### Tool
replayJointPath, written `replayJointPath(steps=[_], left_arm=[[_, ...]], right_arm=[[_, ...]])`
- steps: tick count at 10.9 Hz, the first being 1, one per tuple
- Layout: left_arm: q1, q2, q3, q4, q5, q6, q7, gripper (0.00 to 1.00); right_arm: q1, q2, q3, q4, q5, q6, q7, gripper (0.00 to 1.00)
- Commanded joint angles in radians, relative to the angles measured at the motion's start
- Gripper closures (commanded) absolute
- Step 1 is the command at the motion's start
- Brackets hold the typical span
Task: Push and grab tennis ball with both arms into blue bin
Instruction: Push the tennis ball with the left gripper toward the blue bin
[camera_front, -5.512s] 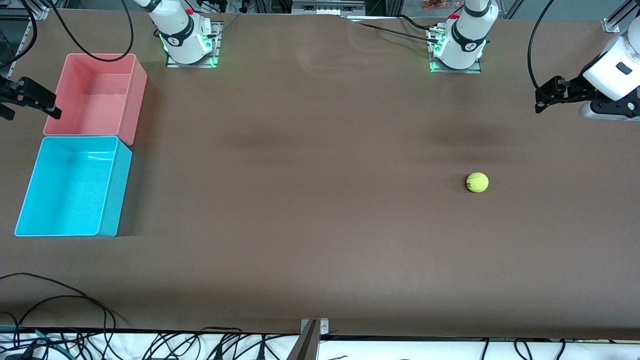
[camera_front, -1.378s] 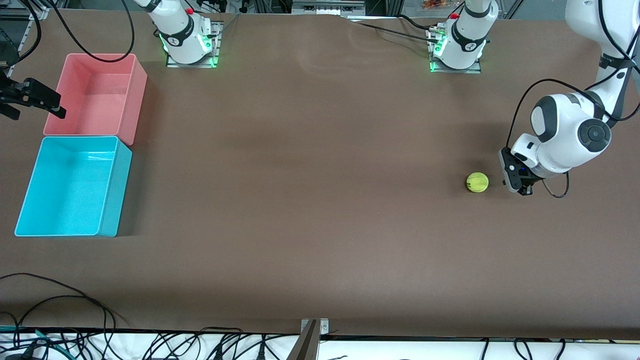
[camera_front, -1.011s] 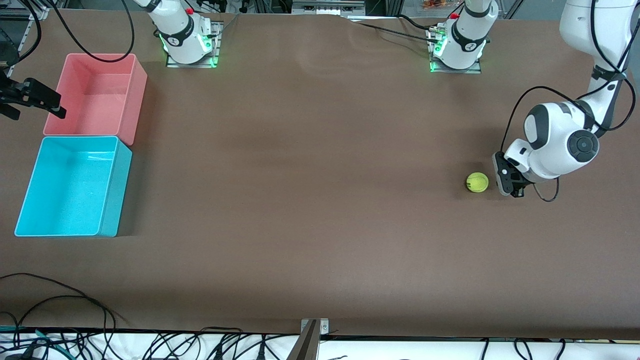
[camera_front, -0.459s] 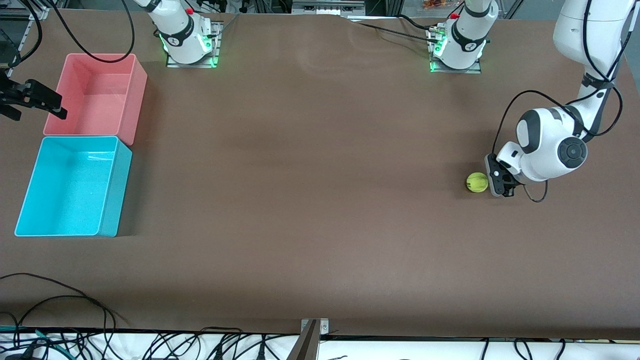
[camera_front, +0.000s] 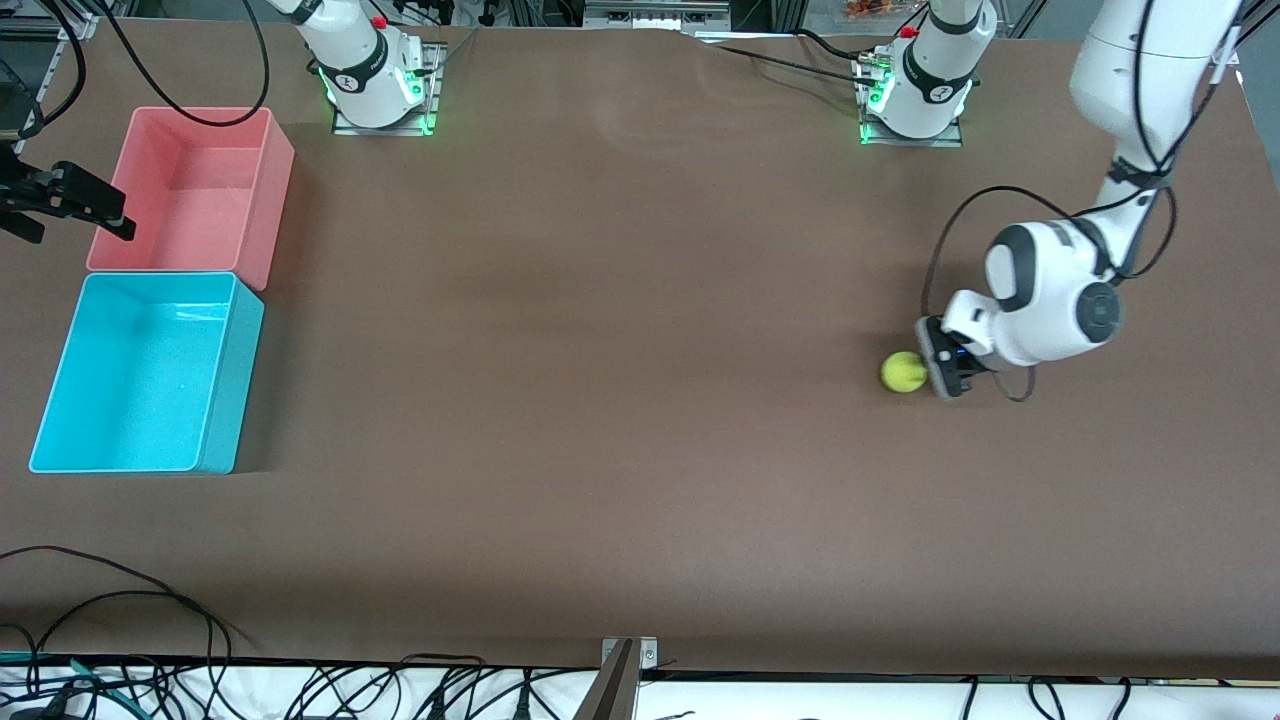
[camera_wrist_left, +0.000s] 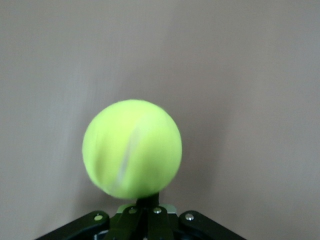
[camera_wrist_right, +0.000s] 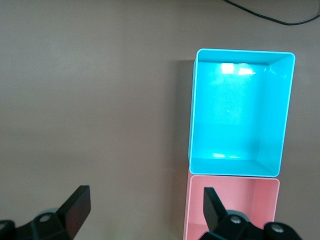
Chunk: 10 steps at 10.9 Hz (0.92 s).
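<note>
Tennis ball (camera_front: 903, 372) is light, fuzzy and rolls freely; take hold across its widest part. It lies on the counter (camera_front: 620, 420) toward the left arm's end, touching the closed left claw (camera_front: 941, 369). Since half a second ago, both have shifted toward the blue bin (camera_front: 60, 380). Right claw (camera_wrist_right: 145, 207) waits, open, above the bins.

The high front camera faces both bases; wrist cameras look down (right shares the blue bin (camera_wrist_right: 240, 112)).
</note>
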Motion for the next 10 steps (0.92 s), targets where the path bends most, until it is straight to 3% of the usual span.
replayJointPath(steps=[1,3,7,9,10], left_arm=[[-0.016,-0.003,-0.024,0.038,-0.034,-0.015,-0.037,1.00],[0.003,-0.017,-0.003,0.036,-0.035,-0.038,0.062,1.00],[0.003,-0.074,0.008,0.012,-0.006,-0.041,0.064,1.00],[0.004,-0.102,0.037,0.012,0.009,-0.075,0.066,0.92],[0.009,-0.115,0.048,0.010,0.009,-0.086,0.066,0.76]], right_arm=[[0.001,0.004,0.002,0.010,-0.001,-0.016,0.002,0.00],[0.001,0.012,0.002,0.010,0.000,-0.016,0.001,0.00],[0.001,0.028,0.002,0.016,0.000,-0.015,0.002,0.00],[0.001,0.028,0.001,0.016,0.000,-0.016,0.002,0.00],[0.001,0.028,0.001,0.016,0.000,-0.016,0.001,0.00]])
